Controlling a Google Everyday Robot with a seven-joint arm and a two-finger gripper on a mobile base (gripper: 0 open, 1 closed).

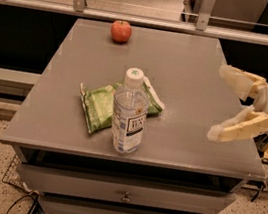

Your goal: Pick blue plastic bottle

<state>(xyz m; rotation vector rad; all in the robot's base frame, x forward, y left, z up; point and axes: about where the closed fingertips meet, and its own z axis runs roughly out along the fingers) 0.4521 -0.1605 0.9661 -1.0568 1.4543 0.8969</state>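
The blue plastic bottle (129,112) stands upright near the front edge of the grey table (190,72). It is clear with a white cap and a white label with a dark panel. My gripper (219,103) is at the right side of the table, well to the right of the bottle. Its two cream fingers (237,128) are spread wide open with nothing between them.
A flat green snack packet (103,105) lies just behind and left of the bottle, touching it in view. A red apple (120,31) sits at the far edge. Drawers (124,197) run below the tabletop. A railing and glass run behind the table.
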